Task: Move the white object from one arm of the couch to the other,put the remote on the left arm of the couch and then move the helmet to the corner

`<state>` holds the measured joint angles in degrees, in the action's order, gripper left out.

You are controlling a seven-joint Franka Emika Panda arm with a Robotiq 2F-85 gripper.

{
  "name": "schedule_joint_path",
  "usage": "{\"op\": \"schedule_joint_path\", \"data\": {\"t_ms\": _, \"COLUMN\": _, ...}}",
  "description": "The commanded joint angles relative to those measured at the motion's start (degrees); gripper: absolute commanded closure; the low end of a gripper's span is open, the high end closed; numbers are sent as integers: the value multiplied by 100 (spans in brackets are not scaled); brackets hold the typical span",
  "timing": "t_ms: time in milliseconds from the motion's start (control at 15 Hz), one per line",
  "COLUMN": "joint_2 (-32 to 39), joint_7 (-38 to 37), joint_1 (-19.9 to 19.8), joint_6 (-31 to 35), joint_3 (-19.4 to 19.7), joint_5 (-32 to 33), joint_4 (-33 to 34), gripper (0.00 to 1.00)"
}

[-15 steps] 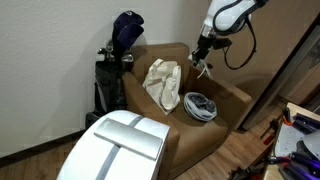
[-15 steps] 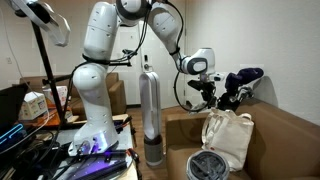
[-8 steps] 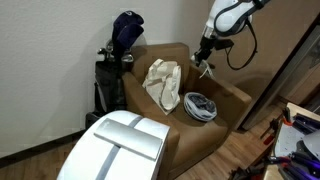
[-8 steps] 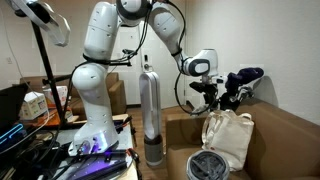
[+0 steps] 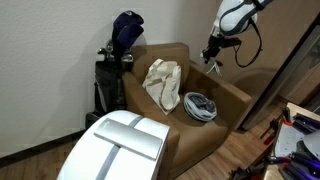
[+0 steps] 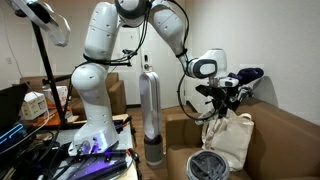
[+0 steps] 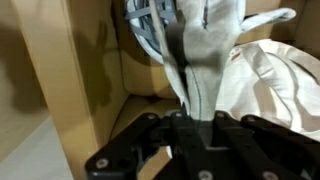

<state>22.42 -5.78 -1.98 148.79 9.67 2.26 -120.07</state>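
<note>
Opens on a room with a wood-plank floor (image 5: 30,158) and pale walls. Centres on the couch (image 5: 230,100), boxy and tan, with a glossy white curved shell (image 5: 120,145) in front of it. Places a golf bag (image 5: 112,75) under a dark blue hood (image 5: 125,30) just beside one couch arm. In an exterior view, takes in the white robot arm (image 6: 95,70) on its base, with a tall silver cylinder (image 6: 150,105) next to it.

On the seat: a cream cloth bag (image 5: 163,82) slumped against the backrest, mouth folded over, contents hidden. Just beside it, the helmet (image 5: 200,106), apparently lying dark inner side up.

Above the couch, near the arm away from the golf bag, finds the gripper (image 5: 211,52) hanging clear of the upholstery. From the wrist view, shows its dark fingers (image 7: 183,85) pressed together on the white object (image 7: 205,45), a limp, fabric-like lump dangling from them, with helmet and cloth bag below.
</note>
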Motion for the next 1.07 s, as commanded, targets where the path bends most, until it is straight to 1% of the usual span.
{"op": "schedule_joint_path", "data": {"t_ms": 0, "joint_2": 157, "joint_7": 128, "joint_1": -472, "joint_6": -184, "joint_3": 75, "joint_5": -135, "joint_4": 184, "gripper": 93}}
{"op": "schedule_joint_path", "data": {"t_ms": 267, "joint_2": 441, "joint_7": 677, "joint_1": -938, "joint_6": -168, "joint_3": 47, "joint_5": -95, "joint_4": 332, "gripper": 94}}
{"op": "schedule_joint_path", "data": {"t_ms": 600, "joint_2": 1019, "joint_7": 1212, "joint_1": -1315, "joint_6": -183, "joint_3": 193, "joint_5": 107, "joint_4": 769, "gripper": 94}}
{"op": "schedule_joint_path", "data": {"t_ms": 800, "joint_2": 1411, "joint_7": 1689, "joint_1": -1567, "joint_6": -277, "joint_3": 289, "joint_5": 330, "joint_4": 1118, "gripper": 94}}
{"op": "schedule_joint_path", "data": {"t_ms": 867, "joint_2": 1521, "joint_7": 1752, "joint_1": -1595, "joint_6": -268, "joint_3": 346, "joint_5": 418, "joint_4": 1221, "gripper": 94}}
{"op": "schedule_joint_path", "data": {"t_ms": 1000, "joint_2": 1542, "joint_7": 1811, "joint_1": -1719, "joint_6": -71, "joint_3": 243, "joint_5": 306, "joint_4": 1218, "gripper": 93}}
